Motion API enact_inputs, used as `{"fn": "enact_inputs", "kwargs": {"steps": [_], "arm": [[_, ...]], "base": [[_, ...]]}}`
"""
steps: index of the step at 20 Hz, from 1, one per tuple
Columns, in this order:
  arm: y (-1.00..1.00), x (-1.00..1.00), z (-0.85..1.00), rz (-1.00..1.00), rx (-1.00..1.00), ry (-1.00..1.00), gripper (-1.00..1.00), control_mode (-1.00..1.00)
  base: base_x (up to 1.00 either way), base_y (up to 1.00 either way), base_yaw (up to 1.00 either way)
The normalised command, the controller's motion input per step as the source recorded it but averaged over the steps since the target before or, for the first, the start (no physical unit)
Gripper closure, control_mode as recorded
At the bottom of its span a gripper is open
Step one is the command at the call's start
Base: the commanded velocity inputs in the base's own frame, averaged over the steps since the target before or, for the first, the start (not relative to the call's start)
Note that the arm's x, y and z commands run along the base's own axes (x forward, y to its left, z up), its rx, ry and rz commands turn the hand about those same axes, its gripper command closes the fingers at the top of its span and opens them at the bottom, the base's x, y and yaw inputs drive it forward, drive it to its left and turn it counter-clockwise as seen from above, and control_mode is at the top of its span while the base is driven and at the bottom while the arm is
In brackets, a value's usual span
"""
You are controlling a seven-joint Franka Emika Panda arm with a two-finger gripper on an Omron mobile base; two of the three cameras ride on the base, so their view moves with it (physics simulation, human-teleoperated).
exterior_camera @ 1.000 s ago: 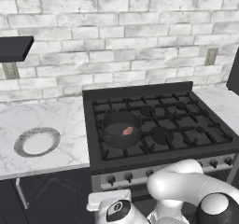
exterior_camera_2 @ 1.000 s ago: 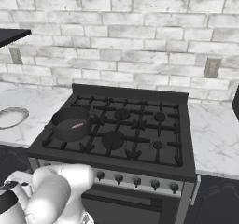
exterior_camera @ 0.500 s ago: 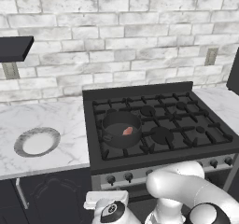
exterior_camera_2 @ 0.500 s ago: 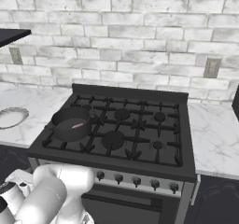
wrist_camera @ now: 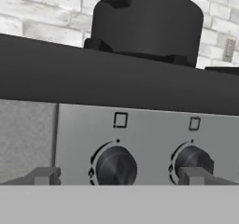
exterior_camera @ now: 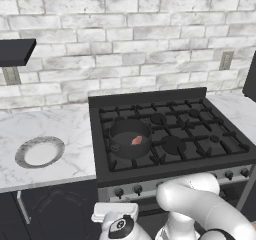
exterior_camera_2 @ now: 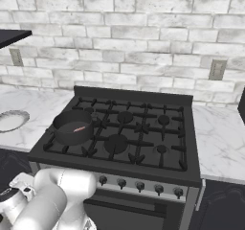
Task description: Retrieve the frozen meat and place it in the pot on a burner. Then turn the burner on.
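1. Left fingertip (wrist_camera: 44, 175): your gripper (wrist_camera: 119, 176) stands spread wide, released, holding and touching nothing.
2. Leftmost knob (wrist_camera: 114, 166): you see it between the fingertips, on the stove panel (wrist_camera: 154, 139).
3. Pot (wrist_camera: 148, 24): above and beyond your fingers, on the front-left burner.
4. Frozen meat (exterior_camera: 136, 140): lying inside the pot.
5. Second knob (wrist_camera: 190, 158): just behind your right fingertip.

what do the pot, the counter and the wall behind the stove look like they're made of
The pot: dark grey metal by the look, matte, with thin straight walls and a small side handle. The counter: polished white marble or a marble-look slab, going by its grey veining. The wall: whitewashed brick, shown by the staggered blocks and pale mortar lines. All of it is rendered, so these are only looks.
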Motion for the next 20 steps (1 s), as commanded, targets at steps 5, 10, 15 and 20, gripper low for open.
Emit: {"fn": "enact_inputs", "kwargs": {"steps": [5, 10, 15, 20], "arm": [[-0.15, 0.08, -0.01, 0.01, 0.02, -0.01, -1.0, -1.0], [-0.01, 0.08, -0.02, 0.02, 0.01, -0.02, -1.0, -1.0], [-0.02, 0.07, -0.09, 0.06, 0.04, 0.0, -1.0, -1.0], [0.0, 0.0, -0.09, 0.1, 0.05, 0.0, -1.0, -1.0]], "base": [[0.0, 0.0, 0.0], [0.0, 0.0, 0.0], [0.0, 0.0, 0.0], [0.0, 0.0, 0.0]]}}
